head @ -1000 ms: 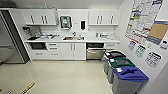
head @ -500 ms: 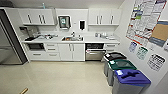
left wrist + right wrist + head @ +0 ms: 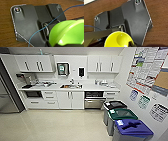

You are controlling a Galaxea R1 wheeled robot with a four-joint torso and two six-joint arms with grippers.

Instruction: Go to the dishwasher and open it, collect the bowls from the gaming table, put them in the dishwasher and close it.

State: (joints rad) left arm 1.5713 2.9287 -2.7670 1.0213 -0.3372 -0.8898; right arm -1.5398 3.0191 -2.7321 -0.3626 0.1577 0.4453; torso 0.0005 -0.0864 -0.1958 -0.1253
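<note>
From the head camera we look down into a kitchenette. The dishwasher (image 3: 94, 99), a brushed stainless-steel appliance with a horizontal bar handle, sits under the white counter surface (image 3: 90, 87), to the right of the double white cabinet doors (image 3: 71, 99) below the sink (image 3: 68, 86). Its door looks tilted slightly out at the top, with a dark gap above the handle, though we cannot tell for certain how far it is open. Along the right wall stand three bins in a row: a grey bin with a black lid (image 3: 113, 105) nearest the dishwasher, then a green-lidded bin (image 3: 122, 114), then a blue-lidded bin (image 3: 133, 128) closest to us. Posters (image 3: 148, 69) cover that wall. White upper cupboards (image 3: 33, 63) hang above the counter, and a tall steel refrigerator (image 3: 7, 94) stands at the far left. The pale floor (image 3: 55, 124) lies between us and the cabinets.

In the left wrist view a bright green round bowl (image 3: 68, 34) shows large, next to the dark robot plate, with a thin blue cable (image 3: 52, 21) crossing in front; we cannot tell how the left jaws stand. In the right wrist view a yellow round bowl (image 3: 119, 40) sits close below the plate, a dark part overlapping its rim; again we cannot tell whether the right jaws are clenched on it or released.
</note>
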